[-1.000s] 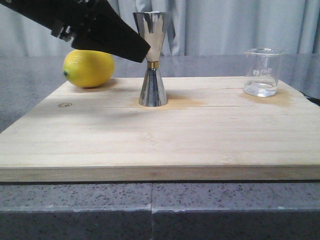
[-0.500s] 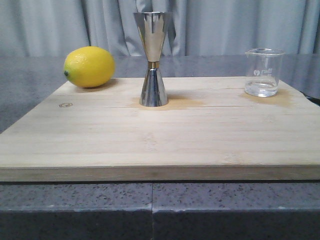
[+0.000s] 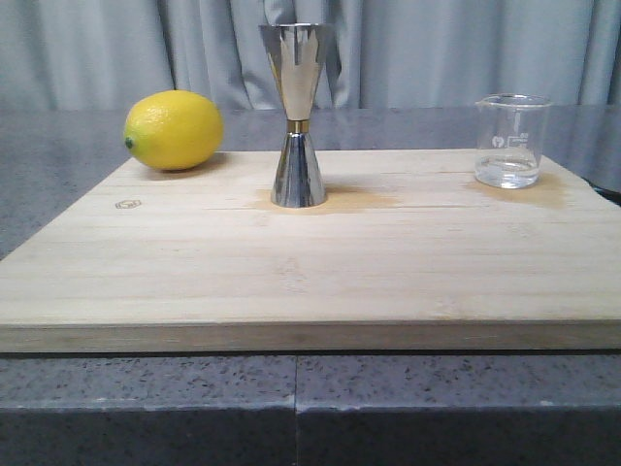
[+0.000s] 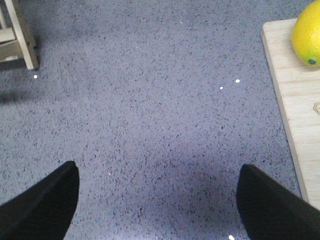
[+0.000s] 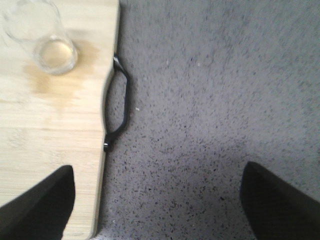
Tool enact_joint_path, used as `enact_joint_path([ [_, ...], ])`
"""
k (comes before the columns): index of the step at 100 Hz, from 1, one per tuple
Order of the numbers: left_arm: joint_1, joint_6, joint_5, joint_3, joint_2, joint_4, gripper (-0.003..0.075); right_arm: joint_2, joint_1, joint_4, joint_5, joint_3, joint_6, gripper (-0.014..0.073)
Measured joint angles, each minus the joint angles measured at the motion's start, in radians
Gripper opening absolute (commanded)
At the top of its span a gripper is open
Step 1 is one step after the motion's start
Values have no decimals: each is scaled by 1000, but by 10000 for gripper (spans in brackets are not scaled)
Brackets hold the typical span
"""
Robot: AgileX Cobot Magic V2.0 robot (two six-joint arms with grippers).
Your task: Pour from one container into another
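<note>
End effectors spread wide; clear glass beaker [image 3: 509,142] holds shallow water.

Board [image 3: 310,272]: fills the middle of the front frame, lying on the counter [image 3: 58,184].
Jigger [image 3: 297,116]: upright on the board, upper centre of the frame.
Lemon [image 3: 173,129]: upper left, at the board's far left corner, left of the jigger.
Beaker [image 3: 510,141]: upper right, on the board near its far right edge, well apart from the jigger.
Water: in the beaker's bottom.
Handle [image 5: 118,107]: on the board's right edge, near the beaker.
</note>
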Motion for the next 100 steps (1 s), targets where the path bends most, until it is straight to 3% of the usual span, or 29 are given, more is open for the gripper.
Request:
enact_joint_path([
  [37, 0, -45, 6, 180, -217, 4, 567, -253, 0, -20, 45, -1, -2, 589],
  [42, 0, -45, 4, 186, -218, 6, 526, -265, 0, -34, 56, -1, -2, 540],
  [50, 0, -46, 1, 191, -218, 6, 431, -270, 0, -56, 73, -1, -2, 383],
  [66, 0, -46, -8, 191, -218, 6, 211, -270, 0, -69, 89, -1, -4, 72],
  [76, 0, -46, -9, 191, -218, 6, 66, -270, 0, -71, 91, -1, -4, -60],
  [83, 0, -46, -9, 191, -218, 6, -20, -270, 0, -71, 91, -1, -4, -71],
  [100, 0, -46, -11, 191, -218, 6, -19, -270, 0, -78, 91, -1, -4, -72],
])
